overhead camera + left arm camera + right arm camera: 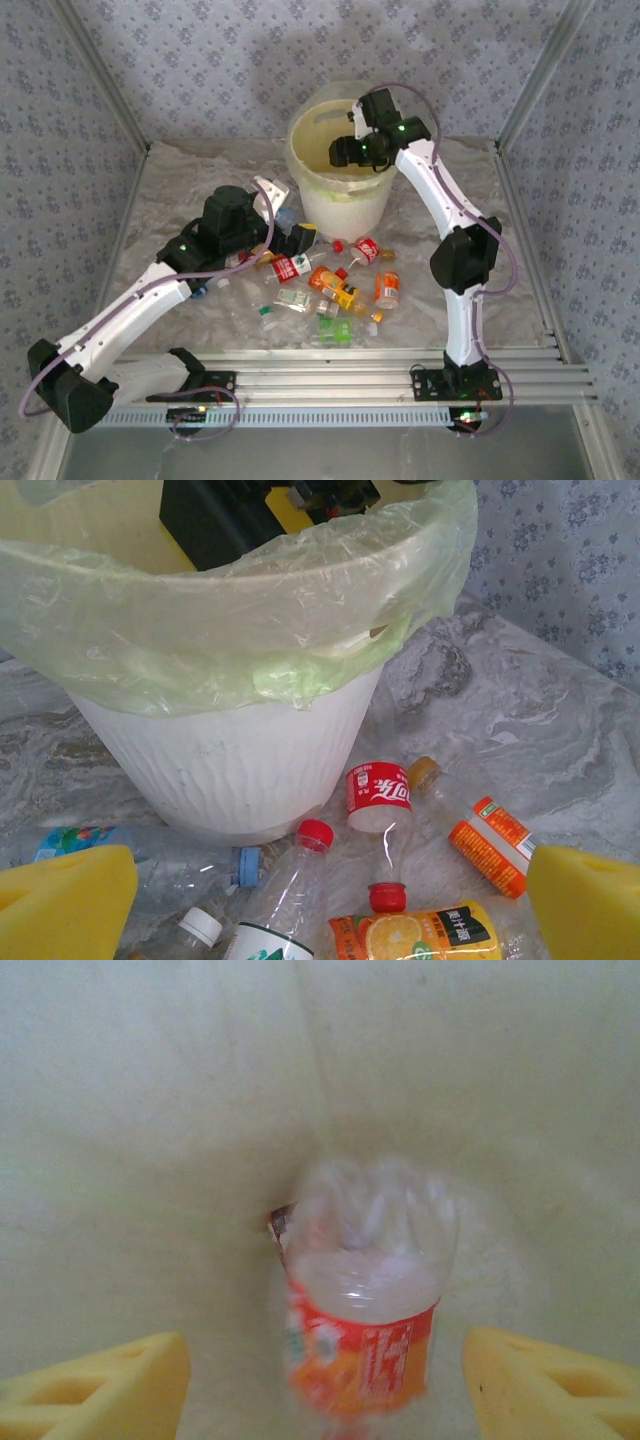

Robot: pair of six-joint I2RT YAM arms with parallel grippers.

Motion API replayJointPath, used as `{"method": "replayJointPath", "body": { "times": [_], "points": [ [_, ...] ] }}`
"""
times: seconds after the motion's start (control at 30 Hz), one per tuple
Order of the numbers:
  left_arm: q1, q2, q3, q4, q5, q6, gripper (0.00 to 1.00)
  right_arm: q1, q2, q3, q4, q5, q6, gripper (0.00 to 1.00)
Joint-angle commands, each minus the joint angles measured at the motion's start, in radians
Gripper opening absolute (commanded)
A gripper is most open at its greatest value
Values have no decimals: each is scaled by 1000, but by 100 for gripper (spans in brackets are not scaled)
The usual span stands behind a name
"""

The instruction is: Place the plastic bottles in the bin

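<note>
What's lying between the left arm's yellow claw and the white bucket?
Bottles, in the left wrist view: a blue-capped bottle, a white-labelled bottle and a red-labelled bottle lie between the left gripper and the bucket.

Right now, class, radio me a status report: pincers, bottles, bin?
Left pincer open by table bottles. Right pincer open over bin, orange-labelled bottle loose below. Nothing blocking.

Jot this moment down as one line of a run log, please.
right pincer: open over bin | orange-label bottle: loose, blurred | left pincer: open above bottles beside bin
</note>
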Motion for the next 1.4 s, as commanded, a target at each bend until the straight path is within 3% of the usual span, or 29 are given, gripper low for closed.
{"method": "replayJointPath", "body": {
  "times": [0.0,0.33,0.63,0.9,1.37],
  "points": [
    [-6,1,36,-1,19,14,100,-1,-33,36,-23,-12,5,78],
    [-5,-2,34,1,25,16,100,2,-145,27,32,13,11,78],
    [-6,-6,34,-4,50,19,100,8,-340,-127,164,23,4,77],
    [-11,-6,38,-19,111,41,100,19,-587,-370,232,36,-6,77],
    [-96,36,41,-44,110,69,100,21,-1016,-883,93,206,108,77]
  ]
}}
